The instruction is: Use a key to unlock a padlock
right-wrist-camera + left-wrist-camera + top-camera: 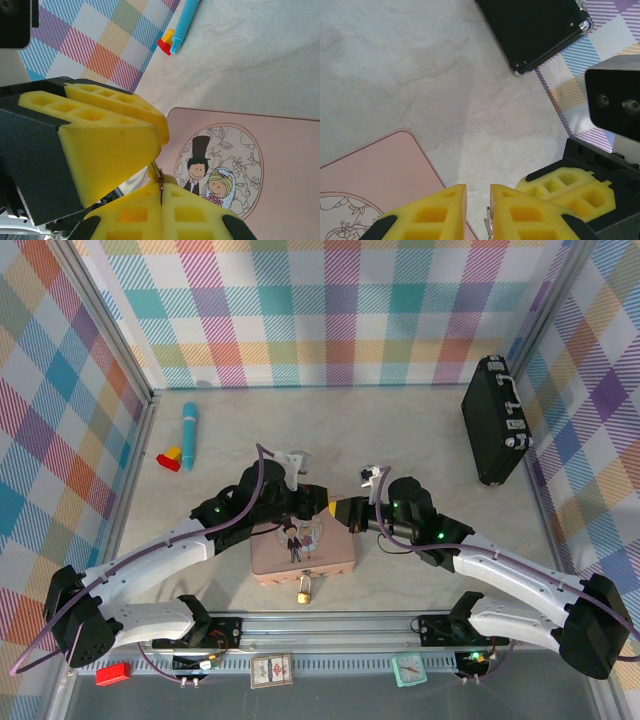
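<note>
Key (pixel 157 172) pinched in right gripper (pixel 161 189), left gripper (pixel 477 194) narrowly parted alongside, padlock (pixel 303 590) at near edge of pink tin (pixel 270 558)

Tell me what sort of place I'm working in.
Likely a staged robot test cell, not a home: pastel plaid walls on silver metal frame posts, a pale marble-look tabletop, and a slotted aluminium rail along the near edge.

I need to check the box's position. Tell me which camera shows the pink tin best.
Top external: the pink tin shows nearly whole, with the padlock at its near edge. The right wrist view gives a close look at the lid's bride-and-groom drawing, edges cut off. The left wrist view catches one corner.
</note>
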